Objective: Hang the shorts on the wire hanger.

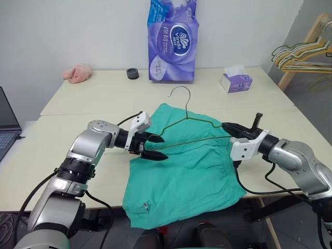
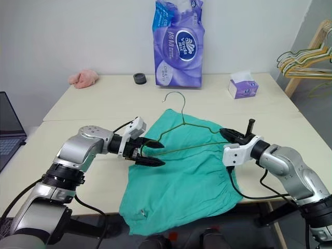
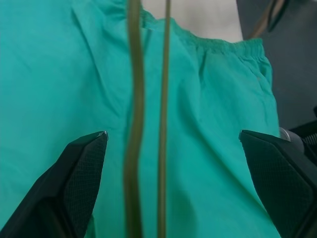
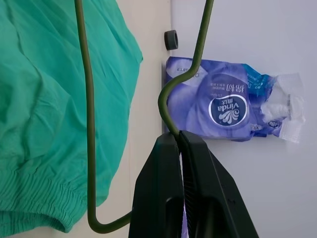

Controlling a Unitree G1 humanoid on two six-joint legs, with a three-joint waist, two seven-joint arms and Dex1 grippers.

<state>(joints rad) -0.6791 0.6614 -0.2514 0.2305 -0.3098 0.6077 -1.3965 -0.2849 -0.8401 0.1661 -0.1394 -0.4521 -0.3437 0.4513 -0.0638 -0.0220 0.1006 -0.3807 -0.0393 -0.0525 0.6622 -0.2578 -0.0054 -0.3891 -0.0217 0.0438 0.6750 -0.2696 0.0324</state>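
The teal shorts (image 1: 181, 176) lie spread on the table, their lower edge hanging over the front edge. The wire hanger (image 1: 199, 120) is held just above them, hook pointing to the back of the table. My right gripper (image 1: 226, 126) is shut on the hanger's right corner; in the right wrist view its fingers (image 4: 168, 188) clamp the wire (image 4: 90, 124). My left gripper (image 1: 162, 147) stands open at the hanger's left corner. In the left wrist view two strands of the wire (image 3: 164, 99) run between its fingers (image 3: 74, 183), over the shorts (image 3: 59, 79).
At the back of the table stand a purple tissue pack (image 1: 173, 41), a small tissue box (image 1: 236, 80), a black ring (image 1: 133, 73) and a pink cloth lump (image 1: 78, 73). A laptop (image 1: 6, 124) sits far left. Pastel hangers (image 1: 303, 54) hang on a wooden rack at right.
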